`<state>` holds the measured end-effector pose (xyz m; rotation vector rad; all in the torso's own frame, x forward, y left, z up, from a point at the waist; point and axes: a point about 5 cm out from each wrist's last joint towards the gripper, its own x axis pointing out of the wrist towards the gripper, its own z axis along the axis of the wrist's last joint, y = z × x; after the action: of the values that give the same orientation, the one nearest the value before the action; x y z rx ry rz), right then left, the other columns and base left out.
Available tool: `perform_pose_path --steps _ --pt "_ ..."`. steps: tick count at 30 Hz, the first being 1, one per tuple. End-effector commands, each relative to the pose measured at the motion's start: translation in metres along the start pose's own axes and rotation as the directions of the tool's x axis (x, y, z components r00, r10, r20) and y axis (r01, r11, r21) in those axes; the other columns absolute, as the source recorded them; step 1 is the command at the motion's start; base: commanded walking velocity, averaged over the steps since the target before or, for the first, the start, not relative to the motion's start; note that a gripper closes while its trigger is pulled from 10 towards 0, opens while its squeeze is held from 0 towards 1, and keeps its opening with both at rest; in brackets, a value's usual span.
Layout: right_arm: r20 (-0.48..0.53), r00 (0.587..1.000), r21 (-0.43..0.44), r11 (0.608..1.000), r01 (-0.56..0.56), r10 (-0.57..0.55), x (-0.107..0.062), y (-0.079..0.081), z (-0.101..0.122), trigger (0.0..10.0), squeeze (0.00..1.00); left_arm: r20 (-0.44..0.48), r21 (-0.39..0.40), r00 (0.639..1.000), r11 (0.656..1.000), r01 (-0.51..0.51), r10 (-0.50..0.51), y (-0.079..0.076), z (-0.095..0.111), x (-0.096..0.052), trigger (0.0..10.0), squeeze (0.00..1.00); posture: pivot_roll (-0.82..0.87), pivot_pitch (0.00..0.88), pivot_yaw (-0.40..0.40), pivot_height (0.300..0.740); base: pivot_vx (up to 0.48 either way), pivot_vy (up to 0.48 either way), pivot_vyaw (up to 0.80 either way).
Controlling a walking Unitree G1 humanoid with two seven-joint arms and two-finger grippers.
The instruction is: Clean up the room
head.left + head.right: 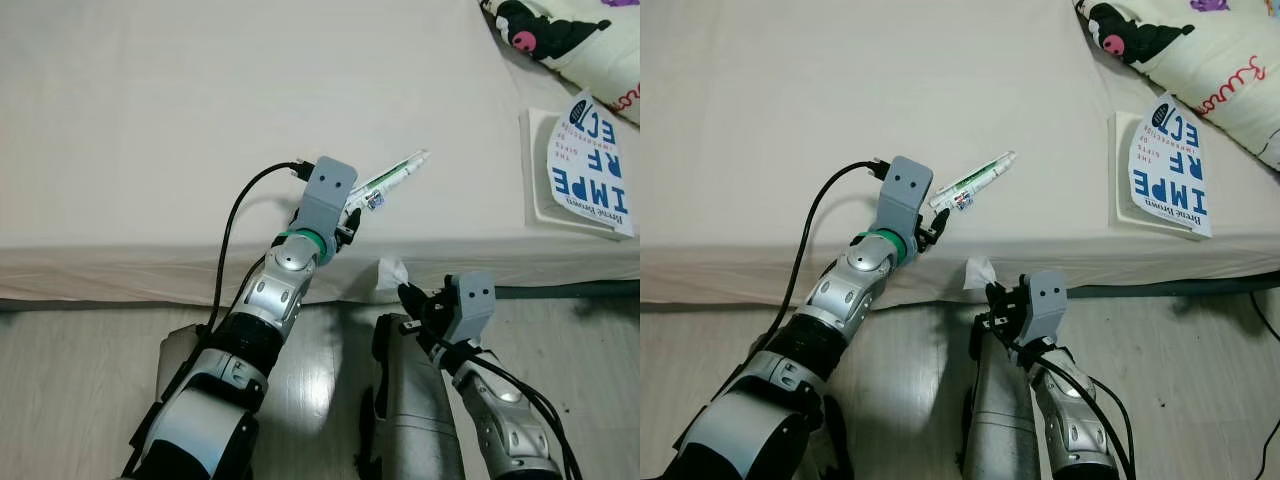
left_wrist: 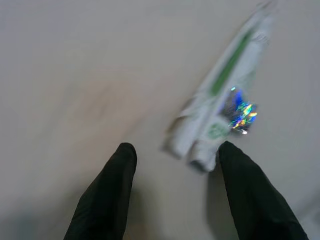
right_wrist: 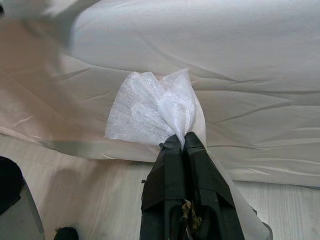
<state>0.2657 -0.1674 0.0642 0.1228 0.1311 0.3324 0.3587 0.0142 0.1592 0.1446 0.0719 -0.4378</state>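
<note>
While right gripper [image 3: 182,145] pinches tissue [image 3: 150,112], left gripper [image 2: 175,155] flanks tube [image 2: 220,105].

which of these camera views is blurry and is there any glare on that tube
Left wrist view: soft and smeared, the tube blurred, a rainbow glint off its holographic sticker. Right wrist view: sharp on the tissue. Head views: evenly lit and crisp, the left arm casting a shadow on the floor.
</note>
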Motion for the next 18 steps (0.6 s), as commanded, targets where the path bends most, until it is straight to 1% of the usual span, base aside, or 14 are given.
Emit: perform_pose_path --steps 1,2,3,4,9,10,12,13,14,16,18 --pt "-0.040 0.999 0.021 1.000 0.009 -0.008 -0.005 0.001 -0.009 0.0 0.00 0.081 -0.088 0.989 0.987 0.132 -0.125 -0.049 0.021 0.004 4.2 0.00 -0.07 0.303 0.038 0.501 0.000 0.000 0.00" --pt "-0.045 0.999 0.022 1.000 0.007 -0.006 -0.005 0.002 -0.009 0.0 0.00 0.099 -0.109 0.986 0.984 0.142 -0.131 -0.051 0.023 0.004 1.7 0.00 -0.07 0.301 0.038 0.501 0.000 0.000 0.00" --pt "-0.045 0.999 0.022 1.000 0.007 -0.006 -0.005 0.002 -0.009 0.0 0.00 0.099 -0.109 0.986 0.984 0.142 -0.131 -0.051 0.023 0.004 1.7 0.00 -0.07 0.301 0.038 0.501 0.000 0.000 0.00" --pt "-0.047 0.999 0.022 1.000 0.005 -0.004 -0.004 0.002 -0.009 0.0 0.00 0.110 -0.119 0.984 0.981 0.152 -0.139 -0.054 0.024 0.003 0.0 0.00 -0.07 0.300 0.038 0.501 0.000 0.000 0.00" --pt "-0.049 0.999 0.024 1.000 0.004 -0.003 -0.004 0.003 -0.009 0.0 0.00 0.136 -0.129 0.977 0.974 0.185 -0.167 -0.060 0.027 0.001 0.0 0.00 -0.07 0.297 0.038 0.501 0.000 0.000 0.00" --pt "-0.050 0.999 0.025 1.000 0.005 -0.003 -0.004 0.003 -0.009 0.0 0.00 0.144 -0.120 0.972 0.972 0.204 -0.186 -0.063 0.027 0.000 0.0 0.00 -0.08 0.296 0.039 0.501 0.000 0.000 0.00" --pt "-0.051 0.999 0.025 1.000 0.005 -0.004 -0.004 0.003 -0.010 0.0 0.00 0.143 -0.113 0.971 0.972 0.208 -0.192 -0.064 0.027 0.000 0.0 0.00 -0.08 0.296 0.039 0.501 0.000 0.000 0.00" --pt "-0.051 0.999 0.026 1.000 0.005 -0.004 -0.004 0.003 -0.009 0.0 0.00 0.140 -0.094 0.970 0.972 0.214 -0.200 -0.065 0.024 0.000 0.0 0.00 -0.08 0.296 0.040 0.501 0.000 0.000 0.00" --pt "-0.051 0.999 0.026 1.000 0.005 -0.004 -0.004 0.003 -0.009 0.0 0.00 0.140 -0.094 0.970 0.972 0.214 -0.200 -0.065 0.024 0.000 0.0 0.00 -0.08 0.296 0.040 0.501 0.000 0.000 0.00" --pt "-0.050 0.999 0.027 1.000 0.006 -0.004 -0.004 0.003 -0.009 0.0 0.00 0.129 -0.059 0.968 0.973 0.224 -0.215 -0.068 0.019 -0.001 0.0 0.00 -0.08 0.297 0.041 0.501 0.000 0.000 0.00" --pt "-0.050 0.999 0.027 1.000 0.006 -0.005 -0.004 0.003 -0.009 0.0 0.00 0.127 -0.051 0.967 0.973 0.227 -0.219 -0.069 0.017 -0.001 0.0 0.00 -0.08 0.297 0.041 0.501 0.000 0.000 0.00"
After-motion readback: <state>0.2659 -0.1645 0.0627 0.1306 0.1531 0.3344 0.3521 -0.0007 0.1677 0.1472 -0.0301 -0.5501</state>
